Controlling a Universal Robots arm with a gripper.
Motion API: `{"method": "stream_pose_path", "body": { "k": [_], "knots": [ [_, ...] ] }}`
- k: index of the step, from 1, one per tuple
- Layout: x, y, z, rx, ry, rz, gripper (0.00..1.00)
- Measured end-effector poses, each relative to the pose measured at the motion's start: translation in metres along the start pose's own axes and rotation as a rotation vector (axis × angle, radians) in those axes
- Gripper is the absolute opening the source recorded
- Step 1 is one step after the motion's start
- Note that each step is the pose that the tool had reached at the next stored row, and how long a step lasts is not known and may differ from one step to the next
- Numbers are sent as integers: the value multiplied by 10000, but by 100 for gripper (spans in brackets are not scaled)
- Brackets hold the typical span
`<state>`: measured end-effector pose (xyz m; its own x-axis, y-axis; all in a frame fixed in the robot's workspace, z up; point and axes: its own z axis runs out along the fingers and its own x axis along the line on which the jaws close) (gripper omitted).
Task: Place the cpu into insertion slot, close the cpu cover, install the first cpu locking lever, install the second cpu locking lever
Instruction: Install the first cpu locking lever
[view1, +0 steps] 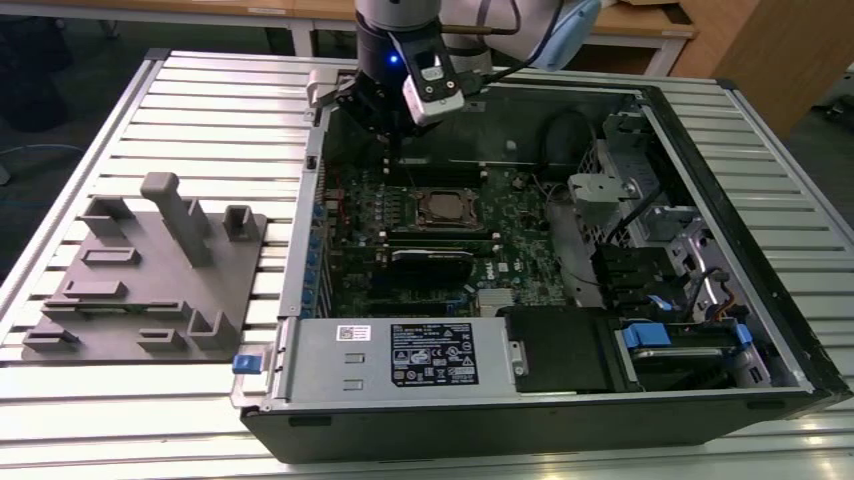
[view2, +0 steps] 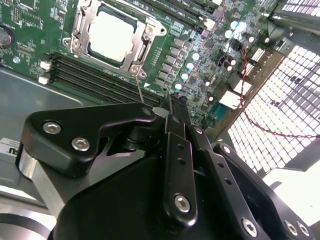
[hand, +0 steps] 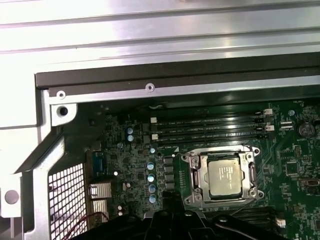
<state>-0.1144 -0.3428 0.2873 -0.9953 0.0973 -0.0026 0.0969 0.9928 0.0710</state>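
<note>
Seeing tool (view1: 391, 137) closed, gripping nothing, upper centre of exterior view. Seeing cpu (hand: 227, 175) seated in slot (hand: 189, 161) mid-frame there, cover (hand: 248, 172) flat over it.

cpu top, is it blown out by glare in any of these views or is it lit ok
In the second wrist view the cpu top glares close to white, and the perforated case wall is blown out by light from behind. In the first wrist view the cpu is an evenly lit grey with no hot spot. In the exterior view it looks dim and dark.
</note>
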Motion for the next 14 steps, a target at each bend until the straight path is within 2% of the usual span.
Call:
{"method": "stream_pose_path", "body": {
  "k": [3, 7, 13, 14],
  "knots": [
    [12, -10, 4, -121, 12, 3, 11],
    [21, -24, 13, -320, 31, 3, 11],
    [21, -25, 14, -346, 34, 4, 11],
    [21, -26, 17, -399, 39, 3, 11]
  ]
}}
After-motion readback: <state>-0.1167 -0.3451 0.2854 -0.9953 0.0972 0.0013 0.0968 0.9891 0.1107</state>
